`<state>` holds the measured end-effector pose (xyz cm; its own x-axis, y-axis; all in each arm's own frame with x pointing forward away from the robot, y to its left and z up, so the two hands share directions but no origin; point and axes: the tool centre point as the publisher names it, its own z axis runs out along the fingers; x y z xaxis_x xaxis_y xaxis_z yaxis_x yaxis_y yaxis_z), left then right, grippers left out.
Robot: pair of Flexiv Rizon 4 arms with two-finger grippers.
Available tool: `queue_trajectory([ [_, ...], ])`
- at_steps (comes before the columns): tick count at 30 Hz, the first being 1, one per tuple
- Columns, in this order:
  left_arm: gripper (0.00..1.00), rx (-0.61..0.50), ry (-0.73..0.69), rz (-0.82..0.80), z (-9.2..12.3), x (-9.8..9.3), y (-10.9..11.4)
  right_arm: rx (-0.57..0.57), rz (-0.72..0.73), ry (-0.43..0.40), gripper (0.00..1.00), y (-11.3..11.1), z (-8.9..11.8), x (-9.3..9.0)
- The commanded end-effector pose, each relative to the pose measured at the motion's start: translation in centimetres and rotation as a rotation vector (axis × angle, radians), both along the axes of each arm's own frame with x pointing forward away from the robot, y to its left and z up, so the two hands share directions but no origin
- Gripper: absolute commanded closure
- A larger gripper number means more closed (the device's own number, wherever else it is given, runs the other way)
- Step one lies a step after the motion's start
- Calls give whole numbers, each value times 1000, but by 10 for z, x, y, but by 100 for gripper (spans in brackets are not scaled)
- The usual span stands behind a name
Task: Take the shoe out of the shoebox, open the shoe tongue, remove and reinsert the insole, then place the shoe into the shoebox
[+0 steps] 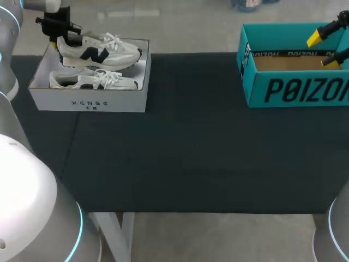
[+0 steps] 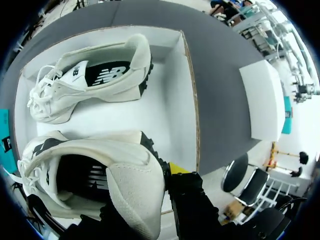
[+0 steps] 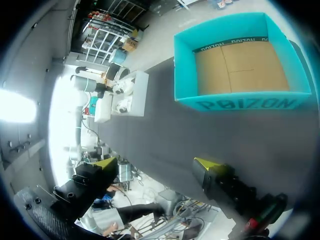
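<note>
The left end effector (image 1: pixel 56 42) grips the heel of the shoe (image 1: pixel 101 51), apparently to lower it into the shoebox (image 1: pixel 90 101) beside the second shoe (image 1: pixel 92 81) and let go, while the right end effector (image 3: pixel 155 167) hangs wide and empty near the teal box (image 3: pixel 240 102).

Your left arm (image 1: pixel 24 191) comes in along the left side and reaches far forward, with its black wrist pointing down. The left end effector (image 1: pixel 56 39) is closed on the heel of a shoe (image 1: pixel 101 52). In the left wrist view one yellow fingertip (image 2: pixel 178 168) sits against the outside of the heel, and the other finger is mostly hidden by the shoe. Your right arm (image 1: pixel 337 232) enters at the near right corner. The right end effector (image 1: pixel 325 49) is far forward on the right, its two fingers spread wide apart.
</note>
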<state>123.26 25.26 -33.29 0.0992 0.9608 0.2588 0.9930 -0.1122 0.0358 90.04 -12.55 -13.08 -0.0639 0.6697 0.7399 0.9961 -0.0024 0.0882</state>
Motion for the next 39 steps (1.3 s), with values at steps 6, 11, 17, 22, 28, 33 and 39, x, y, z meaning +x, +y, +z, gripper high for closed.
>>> queue_trajectory([
  [6, 100, 8, 13, 17, -39, -3, -11, -2, 0, 1, 0, 0, 0, 0],
  [11, 100, 2, 28, 53, -54, -4, -15, -2, 0, 1, 0, 0, 0, 0],
  [17, 0, -28, 35, 65, -46, -8, -13, -2, 0, 1, 0, 0, 0, 0],
  [22, 0, -81, 28, 75, -18, -13, -13, -2, 0, 1, 0, 0, 0, 0],
  [28, 0, -131, -13, 69, 17, -34, -16, -2, 0, 1, 0, 0, 0, 0],
  [33, 0, -173, -14, 72, 29, -61, -16, -2, 0, 1, 0, 0, 0, 0],
  [39, 0, -182, -30, 94, 36, -106, -20, -2, 0, 1, 0, 0, 0, 0],
])
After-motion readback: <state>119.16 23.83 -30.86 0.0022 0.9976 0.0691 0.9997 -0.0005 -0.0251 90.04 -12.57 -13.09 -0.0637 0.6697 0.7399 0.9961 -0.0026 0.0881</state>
